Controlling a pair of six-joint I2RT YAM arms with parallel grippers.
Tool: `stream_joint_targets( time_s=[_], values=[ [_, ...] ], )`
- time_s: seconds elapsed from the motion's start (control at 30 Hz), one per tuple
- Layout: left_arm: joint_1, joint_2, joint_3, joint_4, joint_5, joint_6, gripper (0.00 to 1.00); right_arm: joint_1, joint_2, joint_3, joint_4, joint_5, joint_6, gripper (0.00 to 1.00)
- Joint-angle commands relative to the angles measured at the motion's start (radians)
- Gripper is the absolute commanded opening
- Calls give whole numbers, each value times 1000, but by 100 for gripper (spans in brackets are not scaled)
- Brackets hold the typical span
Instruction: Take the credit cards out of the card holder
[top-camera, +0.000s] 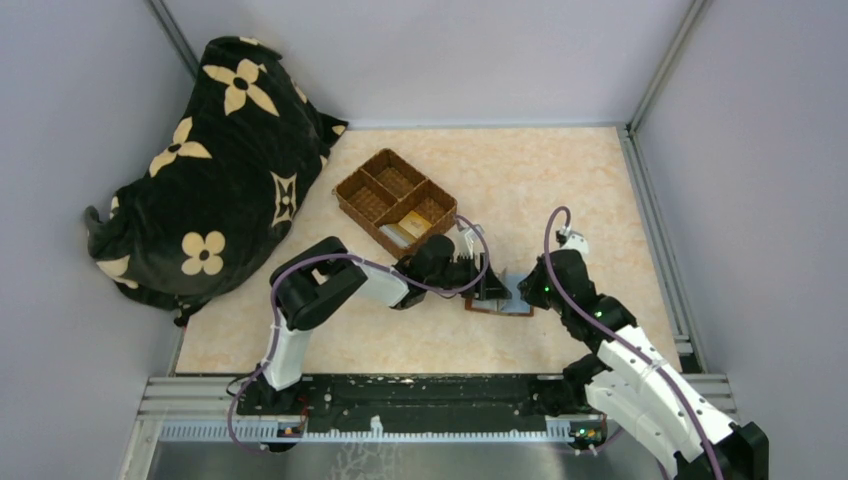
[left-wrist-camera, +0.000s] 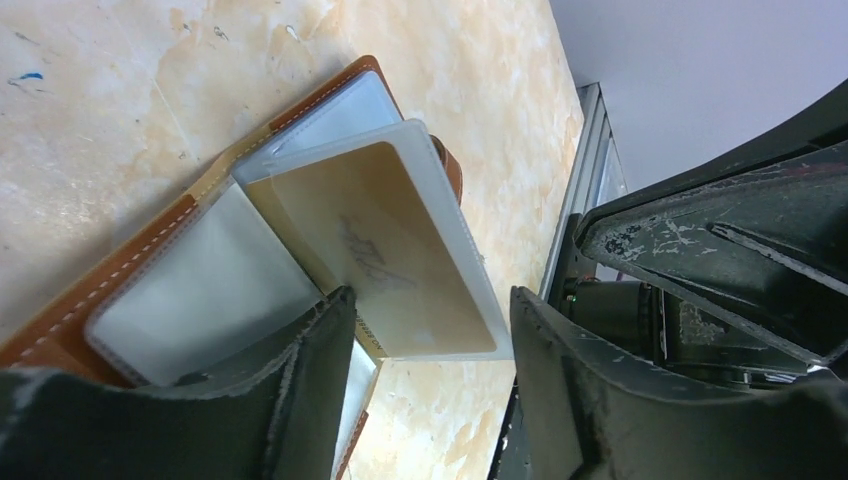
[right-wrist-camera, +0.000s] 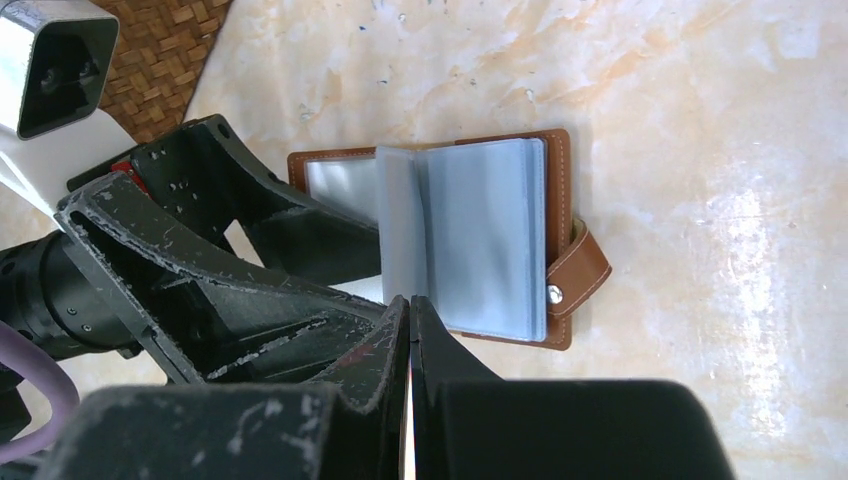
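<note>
The reddish-brown card holder (top-camera: 500, 304) lies open on the table between both grippers. In the left wrist view its leather edge (left-wrist-camera: 120, 270) frames clear sleeves, and one raised sleeve holds a gold-tan credit card (left-wrist-camera: 380, 250). My left gripper (left-wrist-camera: 430, 330) is open, its jaws either side of that card's lower end; the left fingertip (left-wrist-camera: 330, 310) touches the card's edge. My right gripper (right-wrist-camera: 410, 303) is shut on nothing, in the air by the holder. In the top view the left gripper (top-camera: 492, 285) and right gripper (top-camera: 527, 288) nearly meet.
A woven three-compartment basket (top-camera: 345, 200) stands behind the left arm, with cards (top-camera: 408, 230) in its near compartment; its corner shows in the right wrist view (right-wrist-camera: 165, 50). A large black flower-patterned bag (top-camera: 210, 170) fills the far left. Walls enclose the table.
</note>
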Motion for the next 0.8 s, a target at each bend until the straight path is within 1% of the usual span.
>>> stream_joint_targets(
  time_s=[0.0,0.1,0.2,0.3,0.47,0.6,0.7,0.77],
  values=[
    [-11,32,31,23,29,-2,68,-12,-14,50,-4,30,-11,0],
    [-12,33,31,26,34,-2,72,-16,-9,51,-1,29,-11,0],
    [-14,28,34,12,34,4,79,-22,-8,54,0,29,-6,0],
    [-16,30,40,4,37,9,83,-31,-26,60,7,25,3,0],
    [-30,30,49,3,36,8,83,-47,-41,69,37,-9,7,0],
    [-32,5,19,19,24,11,81,-60,27,44,78,-42,1,0],
    [-32,-34,-12,15,7,27,81,-67,76,-4,141,-74,11,0],
    [-31,-57,-34,3,-12,36,81,-69,100,-32,176,-69,20,0]
  ],
)
